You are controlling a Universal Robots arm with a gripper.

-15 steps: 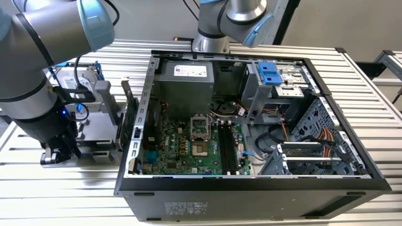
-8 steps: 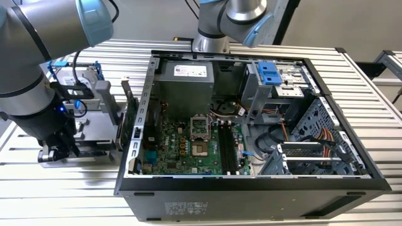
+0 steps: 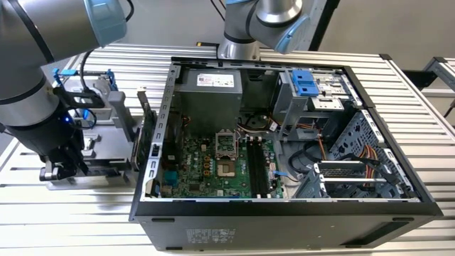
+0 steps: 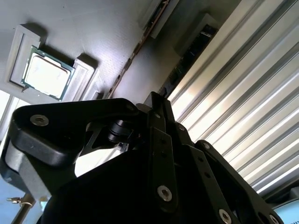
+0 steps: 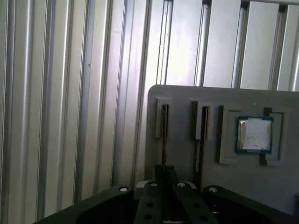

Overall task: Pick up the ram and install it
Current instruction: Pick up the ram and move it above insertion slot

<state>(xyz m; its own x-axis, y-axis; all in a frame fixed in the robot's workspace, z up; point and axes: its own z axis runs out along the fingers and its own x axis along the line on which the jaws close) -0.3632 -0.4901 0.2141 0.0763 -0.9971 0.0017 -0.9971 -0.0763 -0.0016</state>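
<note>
Two rams stand in the gray tray [image 5: 187, 98].
My claw [image 5: 163, 177] is right at one; I cannot tell if it pinches.

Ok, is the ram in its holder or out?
In: the first wrist view shows the ram standing on edge in a slot of the grey holder.

Ribbed aluminium table [image 3: 71, 213] is spanning most of the exterior view. Grey wall [image 3: 163, 21] is showing along the top. Second slatted table [image 3: 444, 66] is peeking in at the upper right edge. Bright light is glaring off the slats [image 5: 70, 93] in both wrist views.
</note>
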